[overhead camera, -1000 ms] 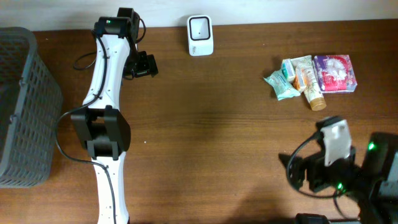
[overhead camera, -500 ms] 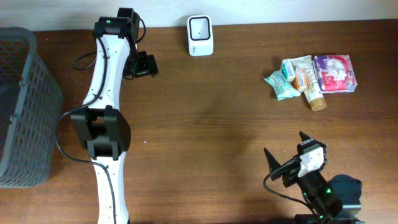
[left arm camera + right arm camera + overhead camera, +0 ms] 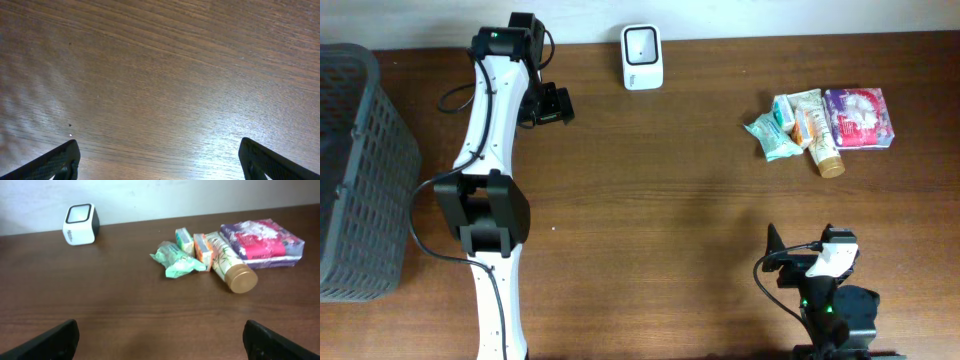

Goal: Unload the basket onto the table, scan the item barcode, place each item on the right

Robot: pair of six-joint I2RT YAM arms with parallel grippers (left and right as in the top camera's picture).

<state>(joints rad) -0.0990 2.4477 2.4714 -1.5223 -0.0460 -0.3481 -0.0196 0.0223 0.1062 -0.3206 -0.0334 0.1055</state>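
The white barcode scanner (image 3: 642, 57) stands at the table's far edge, and shows at the upper left (image 3: 80, 224) in the right wrist view. A cluster of items lies at the far right: a green packet (image 3: 770, 135) (image 3: 177, 262), a gold-capped tube (image 3: 822, 145) (image 3: 230, 265), small boxes and a purple pack (image 3: 860, 117) (image 3: 262, 240). My right gripper (image 3: 803, 245) (image 3: 162, 342) hovers open near the front edge, well short of the items, nothing between its fingers. Open and holding nothing, my left gripper (image 3: 552, 105) (image 3: 160, 165) hangs over bare wood, left of the scanner.
A grey mesh basket (image 3: 355, 170) stands at the table's left edge. The left arm's white links (image 3: 485, 190) stretch from the front edge to the far left. Brown wood lies between the scanner and the items.
My right arm has come down lower over the table and turned, so its gripper now faces the items. The left arm has not moved.
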